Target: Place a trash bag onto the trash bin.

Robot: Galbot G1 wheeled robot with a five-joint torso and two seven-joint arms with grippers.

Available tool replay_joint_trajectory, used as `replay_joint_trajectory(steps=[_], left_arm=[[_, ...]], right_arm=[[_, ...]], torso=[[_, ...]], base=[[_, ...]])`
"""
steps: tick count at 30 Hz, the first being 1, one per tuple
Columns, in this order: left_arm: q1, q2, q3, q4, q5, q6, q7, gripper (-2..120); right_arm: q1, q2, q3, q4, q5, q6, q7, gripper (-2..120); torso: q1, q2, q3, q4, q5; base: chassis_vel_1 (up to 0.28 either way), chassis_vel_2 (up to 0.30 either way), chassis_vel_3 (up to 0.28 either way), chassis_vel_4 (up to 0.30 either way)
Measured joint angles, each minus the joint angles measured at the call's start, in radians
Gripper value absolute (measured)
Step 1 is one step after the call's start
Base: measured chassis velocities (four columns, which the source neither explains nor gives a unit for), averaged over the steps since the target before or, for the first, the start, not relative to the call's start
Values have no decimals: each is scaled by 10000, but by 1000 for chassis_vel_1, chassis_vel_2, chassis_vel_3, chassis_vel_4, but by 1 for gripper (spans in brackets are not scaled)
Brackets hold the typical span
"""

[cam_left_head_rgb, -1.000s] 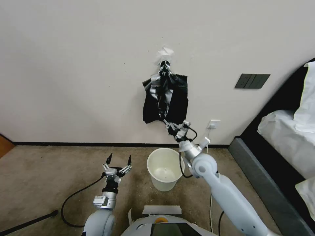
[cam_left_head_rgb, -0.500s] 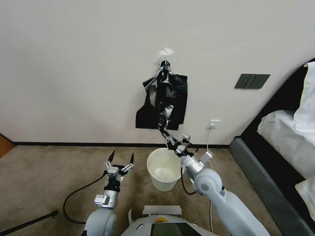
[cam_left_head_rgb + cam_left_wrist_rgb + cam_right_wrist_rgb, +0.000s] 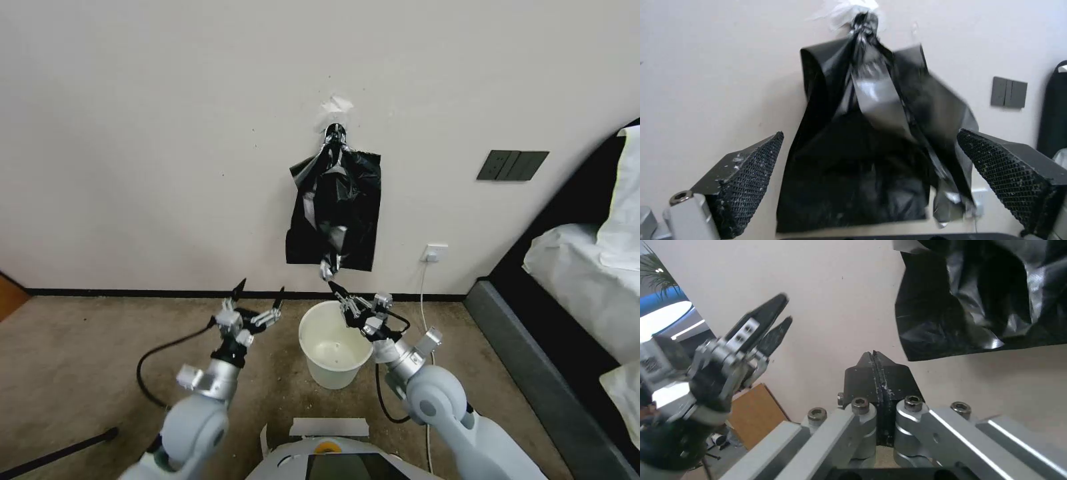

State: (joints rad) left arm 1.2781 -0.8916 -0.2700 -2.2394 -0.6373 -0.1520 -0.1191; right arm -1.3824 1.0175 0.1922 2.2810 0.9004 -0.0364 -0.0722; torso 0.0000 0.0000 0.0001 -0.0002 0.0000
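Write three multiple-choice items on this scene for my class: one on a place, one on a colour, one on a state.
1. Where does the trash bin stand?
A. on the bed
B. on the carpet near the wall
C. on a shelf

2. What colour are the bags hanging on the wall?
A. black
B. blue
C. white

3. How is the left gripper?
A. shut on a bag
B. shut and empty
C. open

Answers:
1. B, since the trash bin rests on the carpet below the hanging bags.
2. A, since the plastic is glossy black.
3. C, since the left gripper gapes wide in the left wrist view with nothing in it.
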Motion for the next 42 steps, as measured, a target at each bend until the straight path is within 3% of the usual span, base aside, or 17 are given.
replay_joint_trajectory(steps=[3, 11, 14, 24, 26, 27, 30, 37, 42], left_arm=[[-652, 59, 356, 190, -288, 148, -127, 100], [-3313, -150, 2280, 1457, -1167, 446, -585, 100], [-4561, -439, 3069, 2288, -1837, 524, -854, 100], [-5783, -1105, 4127, 3503, -2172, 646, -1105, 93], [-6053, -1268, 4291, 3788, -2173, 636, -1199, 85], [-6053, -1268, 4291, 3788, -2173, 636, -1199, 85], [-6142, -1298, 4420, 3859, -2164, 532, -1246, 71], [-6213, -1423, 4559, 3888, -2126, 459, -1258, 46], [-6331, -1557, 4593, 3946, -2085, 422, -1445, 27]], right_arm=[[26, 4, 66, 1, 14, -13, 88, 0], [-127, -45, 426, 168, 166, -254, 352, 0], [-282, -100, 672, 303, 236, -335, 405, 15], [-482, -244, 1162, 591, 448, -370, 448, 46], [-541, -284, 1274, 637, 478, -374, 452, 58], [-541, -284, 1274, 637, 478, -374, 452, 58], [-594, -301, 1381, 645, 485, -378, 456, 73], [-498, -319, 1408, 625, 559, -400, 565, 96], [-403, -350, 1564, 619, 571, -412, 747, 100]], torso=[[0, 0, 0, 6, 0], [0, 0, 0, 0, 1], [0, 0, 0, 1, 2], [1, 0, 0, 3, 2], [0, 0, 0, 0, 1], [0, 0, 0, 0, 1], [0, 0, -1, 2, 1], [0, 0, -1, 3, 0], [0, 0, 0, 0, 1]], base=[[0, 0, 0, 0], [0, 0, 0, 0], [0, 0, 0, 0], [0, 0, 0, 0], [0, 0, 0, 0], [0, 0, 0, 0], [0, 0, 0, 0], [0, 0, 0, 0], [0, 0, 0, 0]])
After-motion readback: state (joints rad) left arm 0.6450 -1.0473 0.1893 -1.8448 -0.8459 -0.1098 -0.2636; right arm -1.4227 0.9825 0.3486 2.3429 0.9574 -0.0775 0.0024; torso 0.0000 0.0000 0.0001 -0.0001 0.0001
